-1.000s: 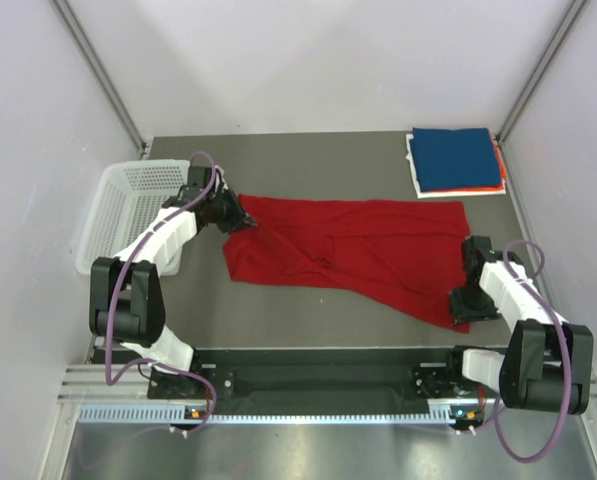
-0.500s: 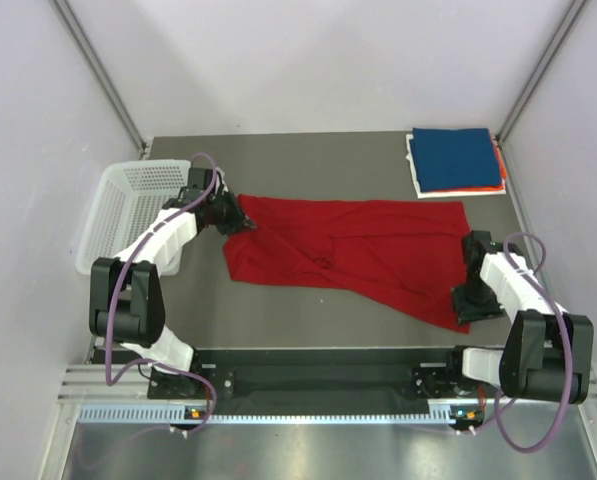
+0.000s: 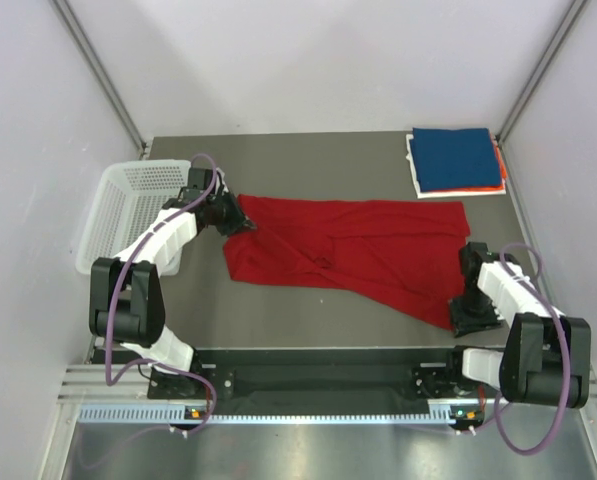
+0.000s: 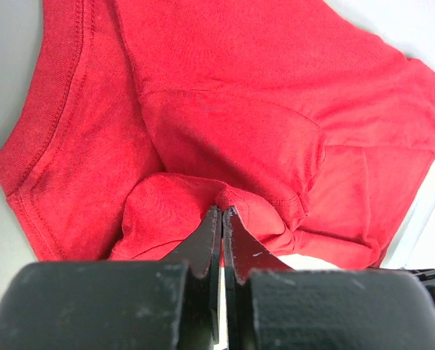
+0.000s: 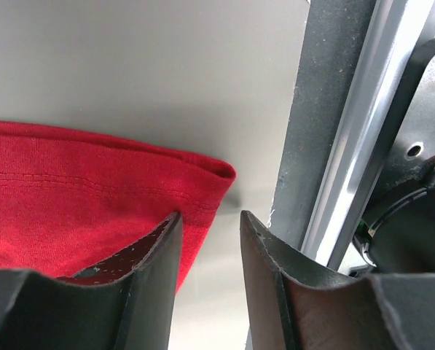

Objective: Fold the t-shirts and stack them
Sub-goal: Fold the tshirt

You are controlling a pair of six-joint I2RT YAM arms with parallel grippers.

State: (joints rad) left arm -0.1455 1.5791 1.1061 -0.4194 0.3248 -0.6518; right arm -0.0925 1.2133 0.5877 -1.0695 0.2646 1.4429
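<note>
A large red t-shirt [image 3: 348,250] lies spread and creased across the middle of the table. My left gripper [image 3: 240,222] is shut on a fold at the shirt's far left corner; in the left wrist view the jaws [image 4: 222,213] are closed with red cloth [image 4: 224,109] pinched at their tips. My right gripper [image 3: 472,320] is open at the shirt's near right corner. In the right wrist view [image 5: 210,216] the red hem corner [image 5: 93,189] lies beside and under the left finger, and bare table shows between the fingers. A folded stack sits at the back right: dark blue shirt [image 3: 458,158] on top, orange [image 3: 501,176] and white [image 3: 414,172] edges below.
A white mesh basket [image 3: 128,205] stands at the table's left edge, just behind the left arm. The table's near metal rail [image 5: 348,146] is close to the right gripper's right finger. Grey walls enclose the sides and back.
My right gripper has slid a little toward the near edge, to the shirt's near right corner. The left gripper and the shirt have stayed put.
</note>
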